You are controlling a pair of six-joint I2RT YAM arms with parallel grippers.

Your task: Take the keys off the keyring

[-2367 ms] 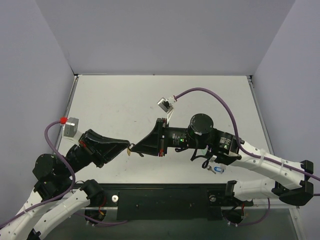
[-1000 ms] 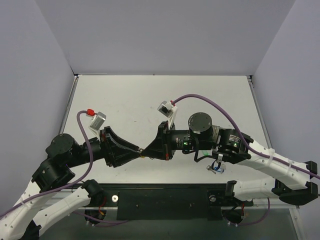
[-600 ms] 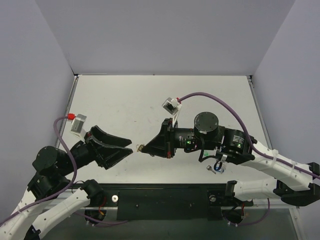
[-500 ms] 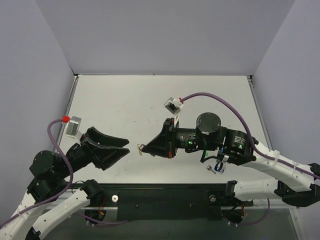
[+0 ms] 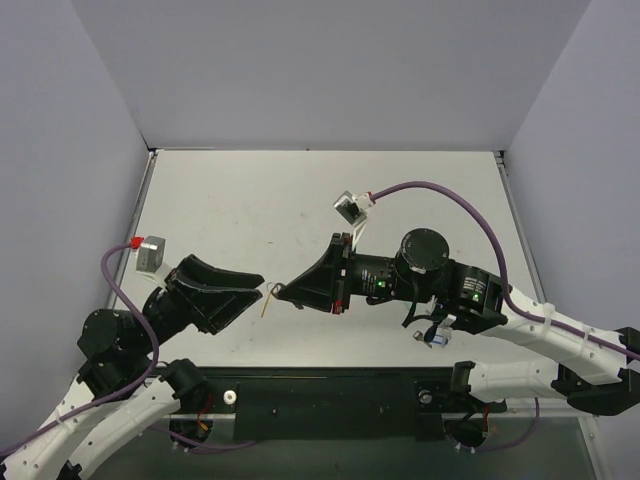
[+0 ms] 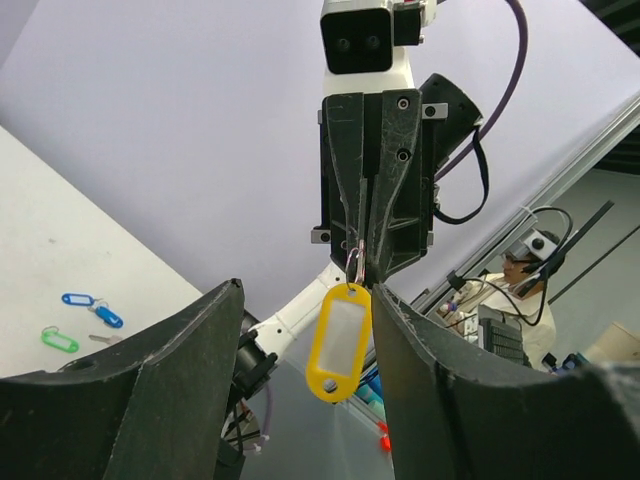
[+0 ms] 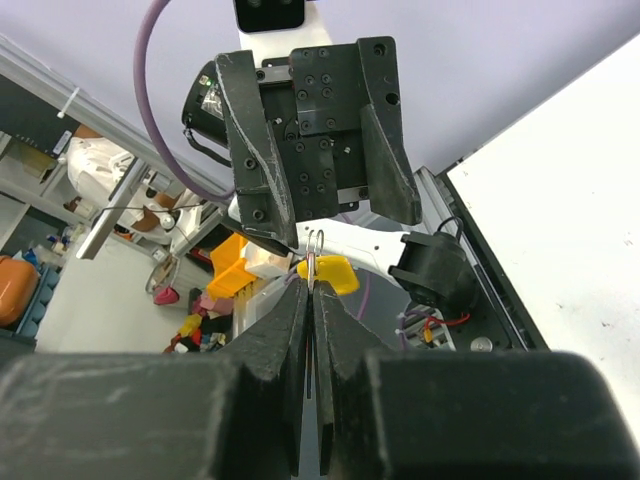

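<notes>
Your right gripper [image 7: 312, 292] is clenching the keyring [image 6: 355, 262] between its fingertips. The yellow-capped key [image 6: 340, 340] is hanging from that ring, just below the right gripper. Your left gripper [image 5: 255, 291] is standing released, jaws spread, facing the right gripper, its fingers [image 6: 180, 400] flanking the hanging key. Two blue keys [image 6: 75, 298] and a green key [image 6: 58, 340] are lying well apart from the right gripper.
</notes>
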